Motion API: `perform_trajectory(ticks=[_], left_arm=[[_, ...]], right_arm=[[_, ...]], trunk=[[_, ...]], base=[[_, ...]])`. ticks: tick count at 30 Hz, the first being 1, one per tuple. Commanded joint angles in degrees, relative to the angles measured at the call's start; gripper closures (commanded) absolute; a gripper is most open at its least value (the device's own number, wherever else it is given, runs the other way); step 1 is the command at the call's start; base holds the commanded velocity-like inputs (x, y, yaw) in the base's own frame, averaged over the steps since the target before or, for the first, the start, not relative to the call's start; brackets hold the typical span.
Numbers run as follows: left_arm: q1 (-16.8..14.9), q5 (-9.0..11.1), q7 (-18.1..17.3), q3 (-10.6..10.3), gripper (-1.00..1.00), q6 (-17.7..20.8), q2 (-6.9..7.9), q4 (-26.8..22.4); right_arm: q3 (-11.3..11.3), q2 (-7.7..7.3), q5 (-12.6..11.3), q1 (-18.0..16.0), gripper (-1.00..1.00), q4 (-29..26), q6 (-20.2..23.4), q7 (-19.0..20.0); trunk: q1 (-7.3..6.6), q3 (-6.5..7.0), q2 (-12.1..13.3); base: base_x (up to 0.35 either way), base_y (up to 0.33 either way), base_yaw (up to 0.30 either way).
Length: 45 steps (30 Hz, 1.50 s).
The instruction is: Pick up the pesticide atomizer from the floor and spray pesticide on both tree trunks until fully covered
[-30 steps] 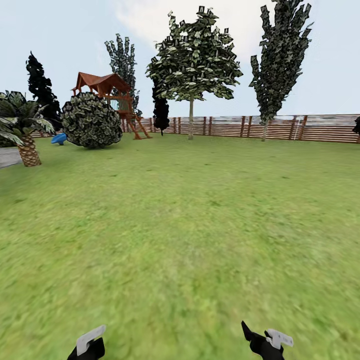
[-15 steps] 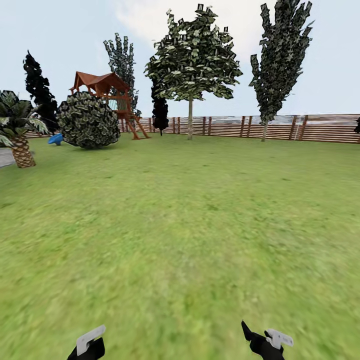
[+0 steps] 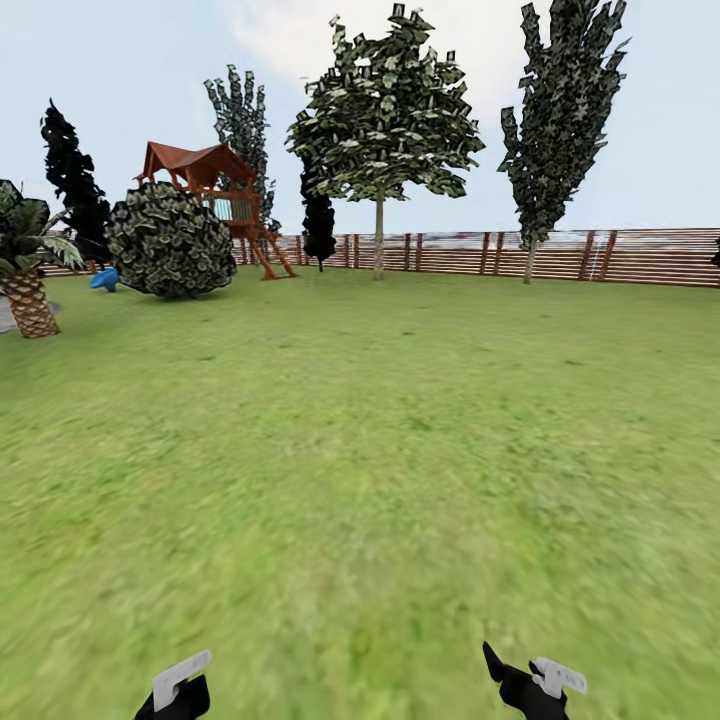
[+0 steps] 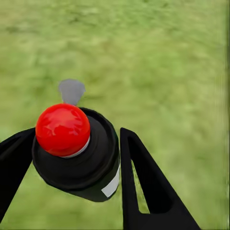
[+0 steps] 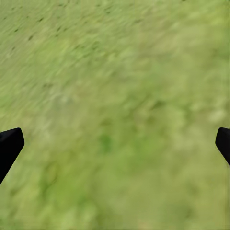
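Black left pincer (image 4: 72,158) clamps the atomizer (image 4: 76,153), its red cap (image 4: 62,129) up; right pincer (image 5: 115,143) gapes wide over grass (image 5: 115,72).

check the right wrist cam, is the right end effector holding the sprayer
No, the right end effector is open with only grass between its fingertips; the sprayer sits in the left end effector.

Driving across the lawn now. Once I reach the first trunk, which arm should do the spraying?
Left. The left gripper already holds the pesticide atomizer, red cap up, between its fingers. The right gripper is open over grass.
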Motion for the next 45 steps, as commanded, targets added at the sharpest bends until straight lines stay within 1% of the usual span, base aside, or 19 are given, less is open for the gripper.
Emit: perform_trajectory(ticks=[1, 45], left_arm=[[0.0, -0.03, 0.01, -0.03, 1.0, 0.0, 0.0, -0.01], [0.0, -0.03, 0.01, -0.03, 1.0, 0.0, 0.0, -0.01]], right_arm=[[-0.02, 0.0, 0.0, 0.0, -1.0, 0.0, 0.0, 0.0], [-0.02, 0.0, 0.0, 0.0, -1.0, 0.0, 0.0, 0.0]], trunk=[[0.0, 0.0, 0.0], [0.0, 0.0, 0.0]], base=[[0.307, -0.145, 0.0], [0.307, -0.145, 0.0]])
